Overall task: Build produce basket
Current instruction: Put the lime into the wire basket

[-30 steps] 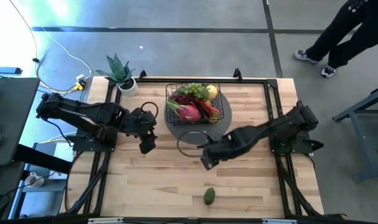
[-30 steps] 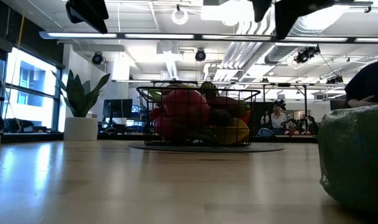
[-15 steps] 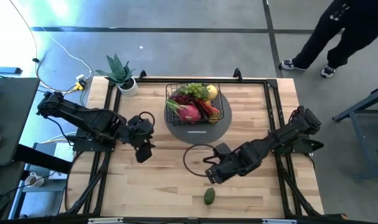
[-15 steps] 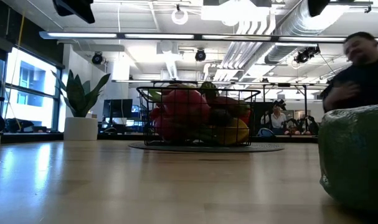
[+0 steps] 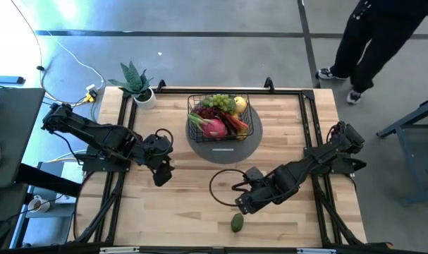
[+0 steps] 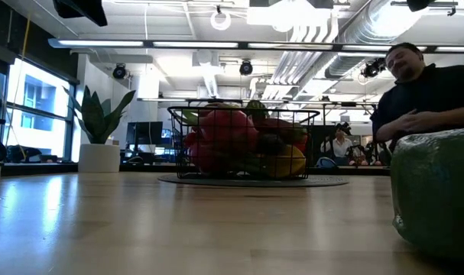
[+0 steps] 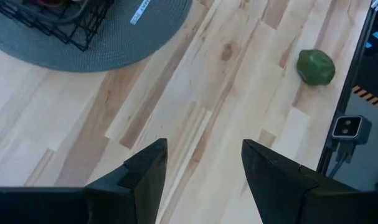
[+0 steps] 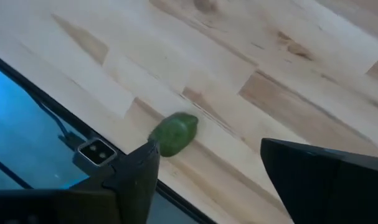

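The black wire basket [image 5: 219,116] stands on a round grey mat [image 5: 231,146] at the table's far middle. It holds produce: a pink dragon fruit [image 5: 214,128], grapes and a yellow pear. A green avocado [image 5: 237,223] lies alone near the front edge, and fills the low view's right side [image 6: 436,195]. My right gripper [image 5: 243,205] hangs open well above and behind the avocado [image 8: 173,134], its fingers pointing down. My left gripper [image 5: 162,173] hovers open over bare wood left of the mat, with nothing between its fingers [image 7: 204,171].
A potted green plant [image 5: 136,82] stands at the far left corner. A black cable loop [image 5: 224,187] hangs beside my right arm. A person [image 5: 372,42] walks on the floor beyond the far right corner. Bare wood stretches between the mat and the front edge.
My right gripper has swung toward the table's near edge, from beside the mat to a spot above the avocado. My left gripper has drifted a little toward the near edge. The person has walked on behind the table.
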`<act>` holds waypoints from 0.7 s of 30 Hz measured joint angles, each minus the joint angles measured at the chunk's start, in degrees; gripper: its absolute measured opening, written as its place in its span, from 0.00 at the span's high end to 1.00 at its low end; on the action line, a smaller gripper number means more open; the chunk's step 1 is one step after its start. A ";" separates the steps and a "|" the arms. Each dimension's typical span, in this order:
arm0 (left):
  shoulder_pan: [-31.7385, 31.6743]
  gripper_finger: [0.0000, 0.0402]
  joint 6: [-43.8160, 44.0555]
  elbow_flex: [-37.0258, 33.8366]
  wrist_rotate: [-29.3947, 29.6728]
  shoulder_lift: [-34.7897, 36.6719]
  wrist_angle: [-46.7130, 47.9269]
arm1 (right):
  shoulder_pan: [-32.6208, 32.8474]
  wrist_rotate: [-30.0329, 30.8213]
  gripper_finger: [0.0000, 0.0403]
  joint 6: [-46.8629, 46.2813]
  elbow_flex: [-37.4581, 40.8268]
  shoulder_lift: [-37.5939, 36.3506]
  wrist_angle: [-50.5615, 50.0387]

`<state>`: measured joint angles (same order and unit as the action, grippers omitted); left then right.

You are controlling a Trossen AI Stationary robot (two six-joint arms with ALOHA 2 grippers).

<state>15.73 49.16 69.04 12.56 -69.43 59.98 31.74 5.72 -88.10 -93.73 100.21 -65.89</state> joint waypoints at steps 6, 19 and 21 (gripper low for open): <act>2.33 0.51 0.20 -0.02 0.00 0.01 0.38 | 1.42 -0.07 0.34 -8.62 0.02 1.30 1.90; 6.31 0.51 -0.24 -0.04 -0.13 0.11 0.27 | 5.60 -0.24 0.34 -28.66 0.02 8.86 8.87; 6.51 0.51 -0.26 -0.04 -0.13 0.11 0.27 | 5.60 -0.26 0.34 -30.36 0.02 10.27 10.87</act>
<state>22.24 48.90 68.99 12.43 -69.32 60.25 37.34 5.45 -118.46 -93.71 110.48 -55.01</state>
